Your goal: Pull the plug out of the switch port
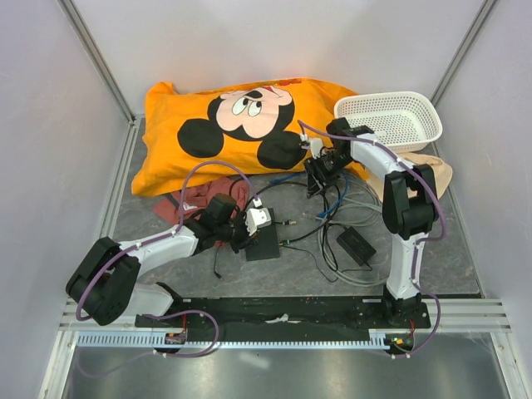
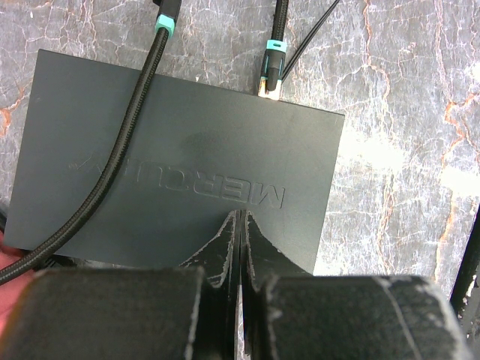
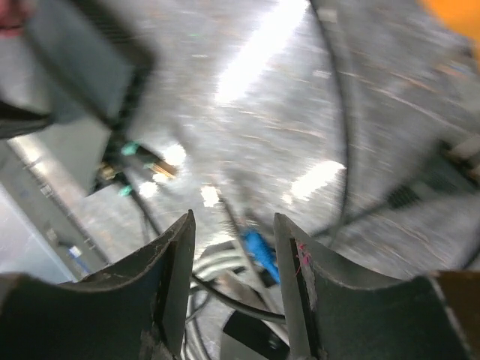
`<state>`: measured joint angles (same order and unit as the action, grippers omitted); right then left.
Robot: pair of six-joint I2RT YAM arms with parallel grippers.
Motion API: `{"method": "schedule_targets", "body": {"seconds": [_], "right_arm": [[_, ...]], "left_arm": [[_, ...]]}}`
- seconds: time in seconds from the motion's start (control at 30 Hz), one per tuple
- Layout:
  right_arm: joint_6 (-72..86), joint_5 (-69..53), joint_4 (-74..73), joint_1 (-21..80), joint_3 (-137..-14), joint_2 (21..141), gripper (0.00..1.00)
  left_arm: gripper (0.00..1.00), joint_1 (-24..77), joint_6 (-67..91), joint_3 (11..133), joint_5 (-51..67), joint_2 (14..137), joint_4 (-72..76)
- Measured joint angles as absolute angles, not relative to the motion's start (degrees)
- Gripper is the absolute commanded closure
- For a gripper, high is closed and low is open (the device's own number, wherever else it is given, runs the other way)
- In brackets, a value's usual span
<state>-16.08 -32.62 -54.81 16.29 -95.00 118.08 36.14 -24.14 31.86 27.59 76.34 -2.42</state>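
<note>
The flat dark grey switch box (image 2: 180, 165) lies on the marbled table, and also shows in the top view (image 1: 264, 246). A plug with a teal collar (image 2: 271, 71) sits in a port on its far edge. A braided cable (image 2: 127, 135) lies across the box top. My left gripper (image 2: 240, 219) is shut and empty, its tips resting on the box top; in the top view it (image 1: 253, 224) is over the box. My right gripper (image 3: 233, 225) is open and empty above loose cables and a blue plug (image 3: 259, 255), right of the box in the top view (image 1: 320, 177). The right wrist view is blurred.
A black adapter brick (image 1: 356, 245) and tangled cables (image 1: 332, 208) lie right of the switch. An orange Mickey pillow (image 1: 241, 125) and a white basket (image 1: 391, 116) are at the back. A red cloth (image 1: 195, 199) lies left of the box.
</note>
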Motion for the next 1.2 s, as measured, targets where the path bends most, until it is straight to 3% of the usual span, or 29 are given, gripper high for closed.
{"method": "schedule_targets", "body": {"seconds": [0.53,1.2], "right_arm": [[-36.58,-47.31,-73.25,28.03,-101.36,129.08,0.55],[-42.22,-52.47,-79.77,30.15,-105.06,138.37,0.44]], "left_arm": [[0.98,36.14,-24.14,31.86,27.57,76.34,-2.39],[0.98,36.12,-24.14,31.86,27.57,76.34,-2.17]]}}
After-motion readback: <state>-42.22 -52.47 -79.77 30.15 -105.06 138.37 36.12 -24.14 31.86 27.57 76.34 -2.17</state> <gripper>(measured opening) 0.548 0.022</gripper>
